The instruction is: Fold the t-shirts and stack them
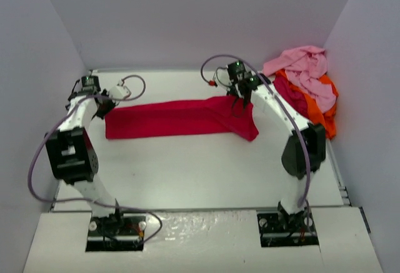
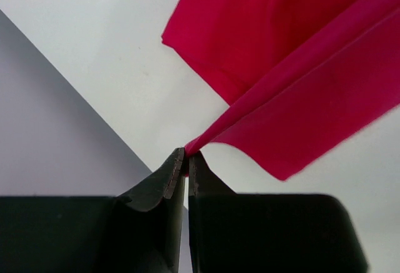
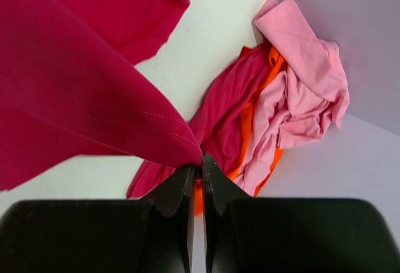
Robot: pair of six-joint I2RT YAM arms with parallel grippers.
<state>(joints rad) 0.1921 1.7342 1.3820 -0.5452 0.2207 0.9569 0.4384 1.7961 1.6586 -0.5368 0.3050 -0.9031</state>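
Crimson-red t-shirt (image 1: 175, 118) stretches across the far middle of the table (image 1: 187, 173), barring passage there. Bare tabletop toward the near edge leaves room. Shirt pile (image 1: 306, 85) crowds the far right corner against the wall (image 1: 369, 67).

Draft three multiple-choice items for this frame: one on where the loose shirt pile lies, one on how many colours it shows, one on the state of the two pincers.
1. Where does the shirt pile lie?
A. Far right corner of the table
B. Near left corner
C. Centre, between the arms

2. How many colours show in that pile?
A. One
B. Three
C. Five

3. How do the left pincer and right pincer stand?
A. Both open above the cloth
B. Both shut on the crimson-red t-shirt
C. Only the left one grips

Key: 1 A, the top view shows it against the right wall at the far corner. 2 B, light pink, orange and dark magenta. 3 B, each wrist view shows red cloth pinched between closed tips.
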